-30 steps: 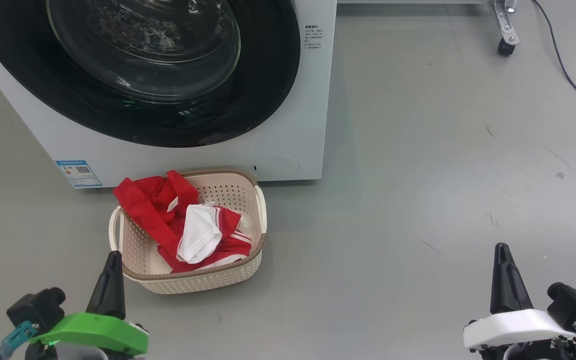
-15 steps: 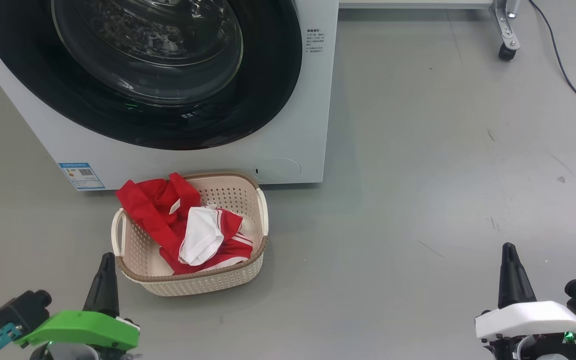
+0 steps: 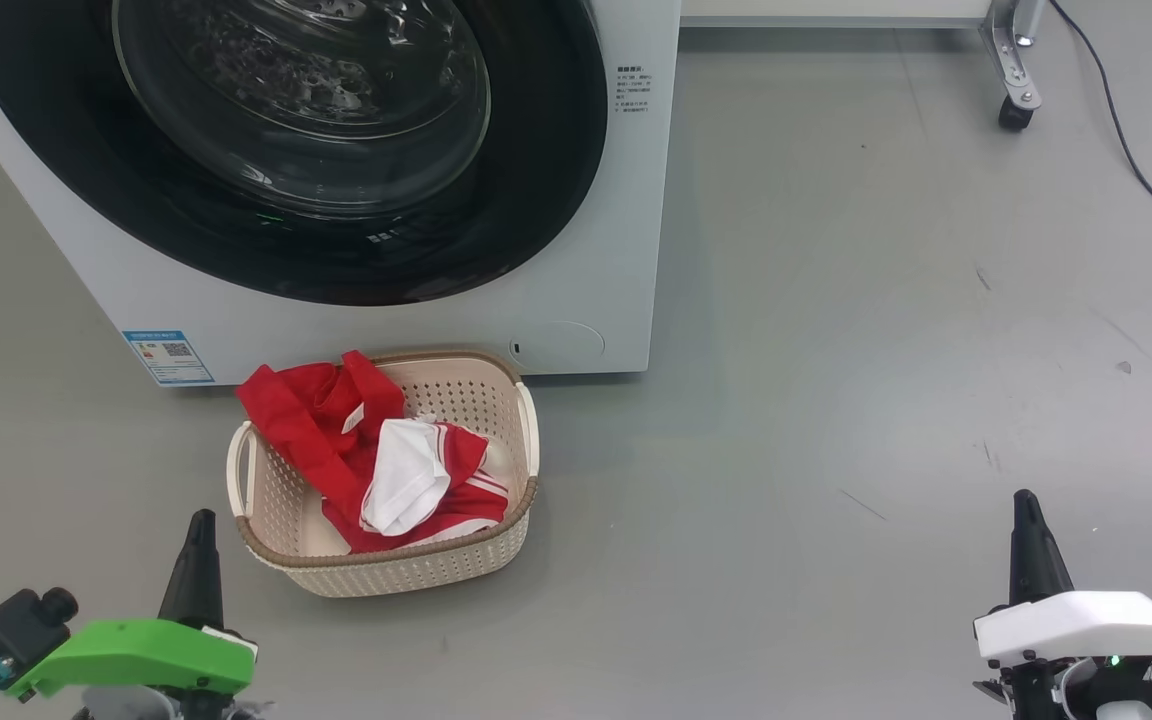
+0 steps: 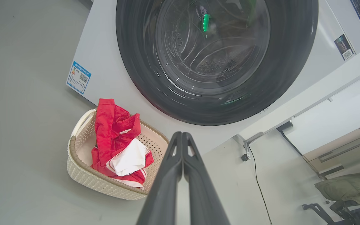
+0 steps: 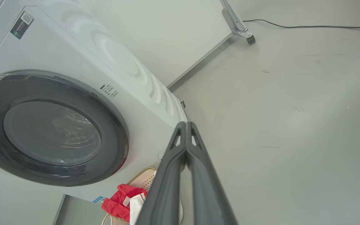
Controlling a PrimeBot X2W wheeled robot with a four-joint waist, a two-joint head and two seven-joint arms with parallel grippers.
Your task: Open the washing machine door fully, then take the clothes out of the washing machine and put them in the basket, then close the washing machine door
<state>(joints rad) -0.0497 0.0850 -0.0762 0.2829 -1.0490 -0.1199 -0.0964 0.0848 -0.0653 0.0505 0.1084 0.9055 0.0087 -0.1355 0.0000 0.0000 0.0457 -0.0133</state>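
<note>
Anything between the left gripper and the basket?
Nothing visible. Bare floor lies between the left gripper and the basket, which sits by the washing machine with the clothes in it.

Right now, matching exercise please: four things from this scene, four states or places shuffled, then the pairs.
1 washing machine door
2 clothes
3 basket
4 left gripper

A shut, empty
B on the floor before the washing machine
C closed flush against the front
D piled inside the basket

Pairs: 1-C, 2-D, 3-B, 4-A
</note>
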